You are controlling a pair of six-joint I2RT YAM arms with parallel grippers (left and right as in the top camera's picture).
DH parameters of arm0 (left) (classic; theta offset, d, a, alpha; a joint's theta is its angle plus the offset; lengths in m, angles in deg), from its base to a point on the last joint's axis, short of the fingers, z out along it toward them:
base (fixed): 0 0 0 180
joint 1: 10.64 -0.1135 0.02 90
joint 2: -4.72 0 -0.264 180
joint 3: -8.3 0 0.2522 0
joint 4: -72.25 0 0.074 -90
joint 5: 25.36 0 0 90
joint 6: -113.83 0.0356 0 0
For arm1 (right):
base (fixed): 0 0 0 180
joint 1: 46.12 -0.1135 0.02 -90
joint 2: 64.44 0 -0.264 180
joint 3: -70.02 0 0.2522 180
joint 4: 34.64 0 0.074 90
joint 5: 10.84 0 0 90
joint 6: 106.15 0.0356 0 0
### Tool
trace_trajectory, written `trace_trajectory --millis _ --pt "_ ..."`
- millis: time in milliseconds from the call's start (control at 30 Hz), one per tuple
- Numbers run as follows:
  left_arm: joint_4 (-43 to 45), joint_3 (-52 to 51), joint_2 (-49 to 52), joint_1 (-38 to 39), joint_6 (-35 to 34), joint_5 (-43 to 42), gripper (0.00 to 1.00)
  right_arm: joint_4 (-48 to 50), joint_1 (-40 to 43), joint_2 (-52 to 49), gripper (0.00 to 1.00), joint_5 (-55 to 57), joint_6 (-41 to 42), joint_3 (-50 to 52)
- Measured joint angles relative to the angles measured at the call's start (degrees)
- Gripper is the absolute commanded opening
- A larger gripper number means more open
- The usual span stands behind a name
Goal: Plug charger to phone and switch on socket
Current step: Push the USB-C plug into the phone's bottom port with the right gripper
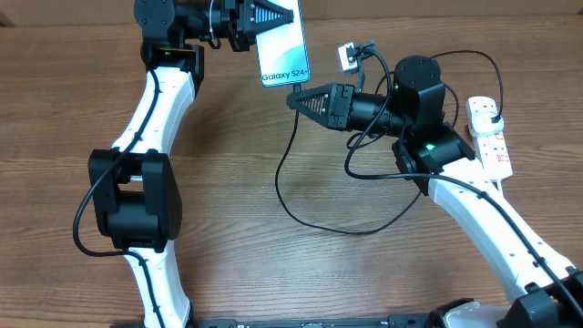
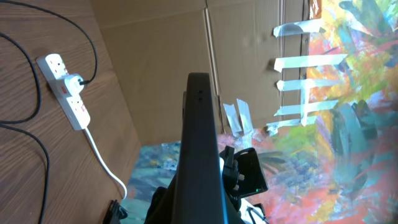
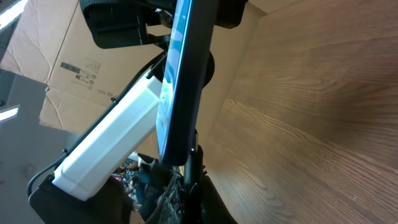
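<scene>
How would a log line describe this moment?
left end effector: grips phone | right end effector: holds cable at phone's lower edge | plug: in power strip | switch: state unclear

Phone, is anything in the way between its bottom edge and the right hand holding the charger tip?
Nothing visible. The right hand, gripping the charger, sits right at the bottom edge of the phone, which the left hand holds. No object lies between them.

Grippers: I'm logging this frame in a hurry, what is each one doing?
Left gripper: shut on the phone.
Right gripper: shut on the charger, at its connector end under the phone.
</scene>
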Motion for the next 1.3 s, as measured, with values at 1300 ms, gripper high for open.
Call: trace_trajectory --millis 1300 --pt "0.00 0.00 0.00 0.76 0.00 1.60 0.04 2.32 -0.02 0.00 0.04 -4.22 0.17 0.02"
